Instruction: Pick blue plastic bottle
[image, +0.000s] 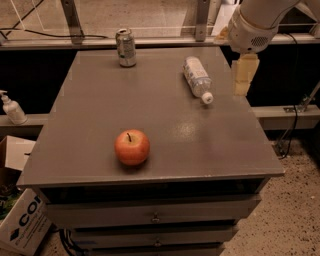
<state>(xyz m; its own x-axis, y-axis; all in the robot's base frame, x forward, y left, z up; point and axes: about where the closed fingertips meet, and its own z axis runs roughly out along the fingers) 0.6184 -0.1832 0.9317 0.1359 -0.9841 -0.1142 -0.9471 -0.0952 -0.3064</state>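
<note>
Gripper (244, 76) hangs off the pale arm (255, 22) at the table's far right edge, pointing down, just right of the bottle and not touching it. I cannot tell whether it is spread or closed from my feed.

The blue plastic bottle (195, 76) lies on its side on the grey table (90, 115), far right part of the top. Its white cap (207, 98) points toward the near edge, base toward the far edge. The body is clear and ribbed with a pale label wrapped round the middle; I can't read any print on it.

A dented metal can (126, 47) stands upright near the far edge, left of the bottle and well apart from it. I can't make out a brand on it.

A red apple (132, 147) sits stem up toward the front of the table, well apart from the bottle.

Off the table on the left, a white pump dispenser (12, 107) stands on a ledge, its label unreadable. On the floor at lower left is a cardboard box (22, 226) with big dark letters "CO", the rest cut off.

Drawer fronts (156, 216) sit below the table top.
</note>
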